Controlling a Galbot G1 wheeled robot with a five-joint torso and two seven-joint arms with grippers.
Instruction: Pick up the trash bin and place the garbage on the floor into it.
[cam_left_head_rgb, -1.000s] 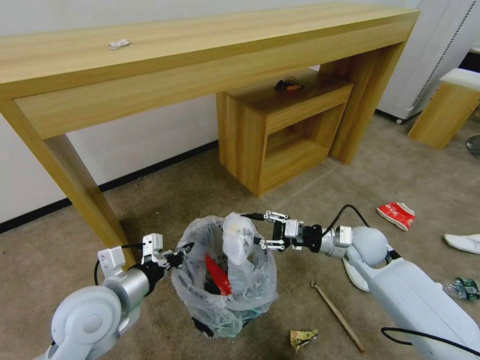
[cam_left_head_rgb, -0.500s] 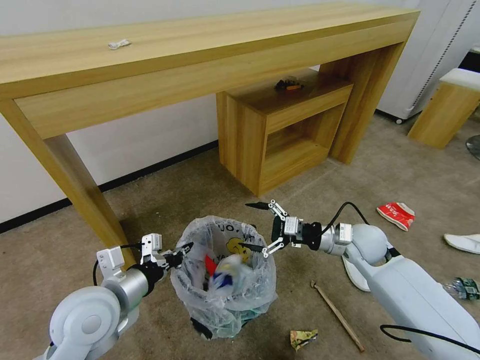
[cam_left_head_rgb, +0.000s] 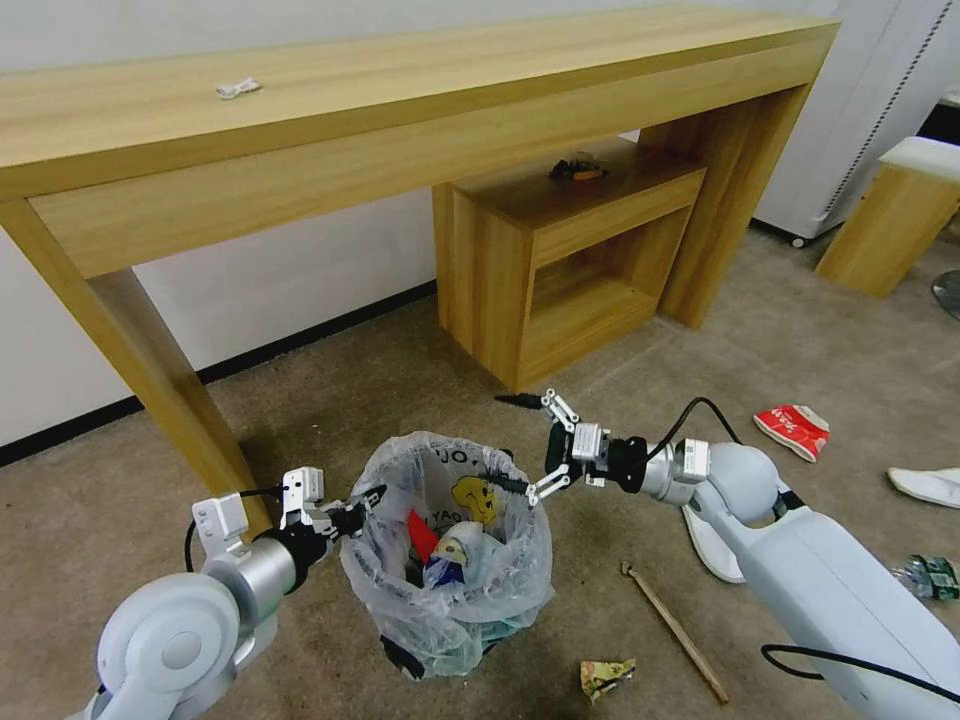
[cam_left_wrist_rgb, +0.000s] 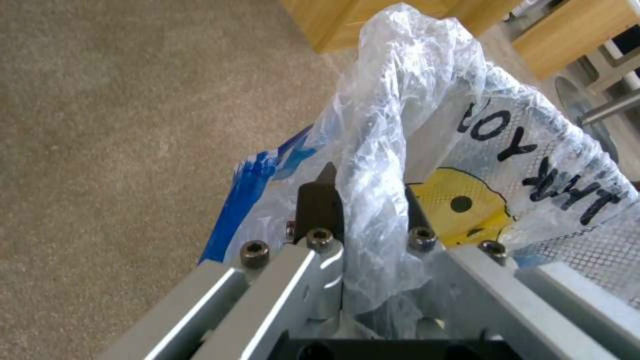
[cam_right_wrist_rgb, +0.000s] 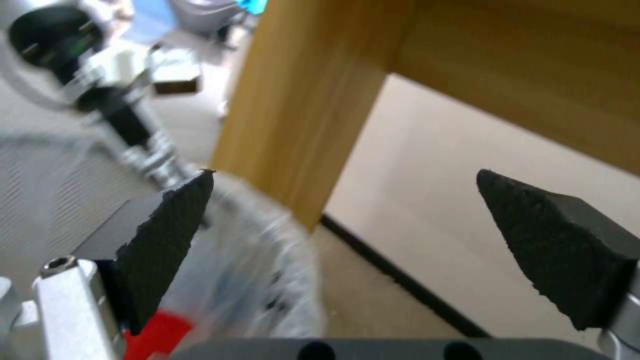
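Head view: your right gripper (cam_left_head_rgb: 518, 444) hangs empty above the trash bin (cam_left_head_rgb: 447, 550), and the floor (cam_left_head_rgb: 400, 370) is not yet clean.

Your left gripper (cam_left_head_rgb: 362, 506) has its fingers (cam_left_wrist_rgb: 319, 206) clamped on the left rim of the trash bin, through the plastic bag; the bin stands beside the leg of the long wooden surface (cam_left_head_rgb: 400, 90). The right fingers (cam_right_wrist_rgb: 167, 220) are wide apart and hold nothing, and a blue-white cup (cam_left_head_rgb: 455, 548) lies inside the bag. I judge that one drop is done and the next pick is due. On the floor to your right lie a wooden stick (cam_left_head_rgb: 675, 630), a red wrapper (cam_left_head_rgb: 793, 428) and a white slipper (cam_left_head_rgb: 925, 485). The stick is nearest; it calls for a low reach with fingers across it.
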